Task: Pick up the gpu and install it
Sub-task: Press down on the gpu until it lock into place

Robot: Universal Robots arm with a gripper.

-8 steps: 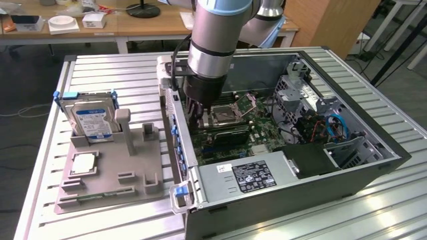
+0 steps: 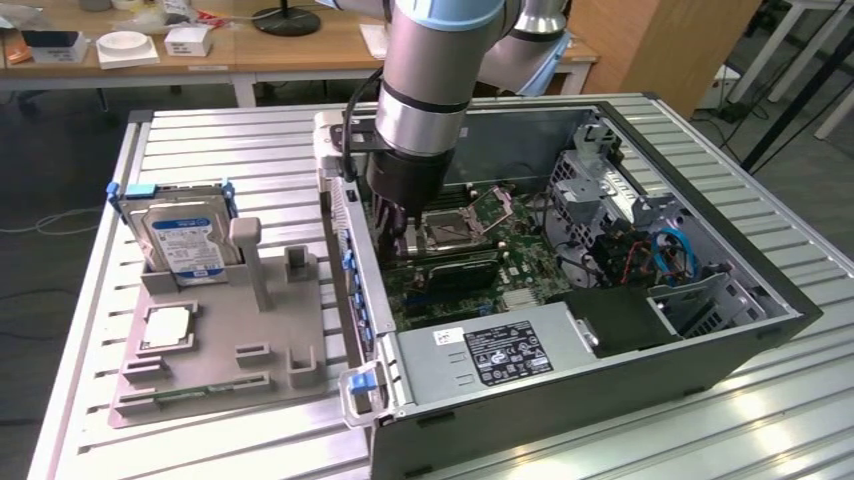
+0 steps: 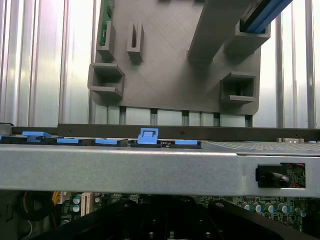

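A ribbed metal surface (image 2: 227, 130) is filling the foreground; wooden desks (image 2: 267, 50) are standing at twelve o'clock, grey floor (image 2: 54, 170) showing at nine o'clock.

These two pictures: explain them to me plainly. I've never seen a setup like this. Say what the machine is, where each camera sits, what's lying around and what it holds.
The grey column is a robot arm; its gripper, shut, reaches down into an open computer case lying on a ribbed metal table. The exterior view looks from off the arm. The wrist view looks from the arm's wrist, across the case's edge. Beside the case, a grey parts holder carries a hard drive, a processor chip and a memory stick. The dark shape beneath the wrist camera may be the gpu, but I cannot confirm that.
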